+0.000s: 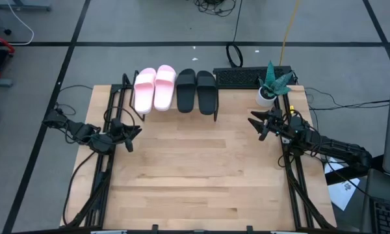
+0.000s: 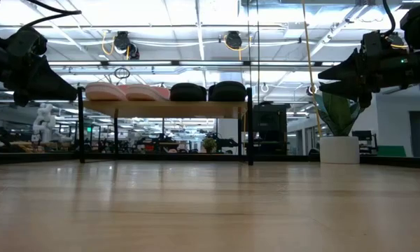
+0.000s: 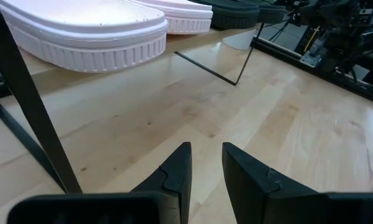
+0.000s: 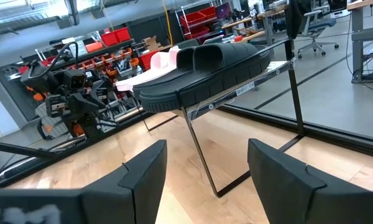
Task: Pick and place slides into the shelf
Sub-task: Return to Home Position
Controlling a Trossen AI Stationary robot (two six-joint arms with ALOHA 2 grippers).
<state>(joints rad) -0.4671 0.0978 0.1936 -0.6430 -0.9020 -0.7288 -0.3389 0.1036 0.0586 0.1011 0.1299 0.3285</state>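
Four slides lie side by side on the low shelf (image 2: 161, 108) at the table's far edge, soles down on its plank. The pink pair (image 1: 155, 88) is on the left and the black pair (image 1: 196, 90) on the right. My left gripper (image 1: 135, 132) hovers above the table near the shelf's left legs, its fingers a little apart and empty; its wrist view shows a pink slide (image 3: 93, 31) just ahead. My right gripper (image 1: 255, 125) hovers right of the shelf, half open and empty, facing the black slides (image 4: 205, 71).
A potted plant (image 1: 266, 96) stands at the table's far right corner, close behind my right gripper. A black keyboard (image 1: 247, 78) lies beyond the far edge. Bare wooden tabletop (image 1: 195, 169) stretches between the arms and toward the near edge.
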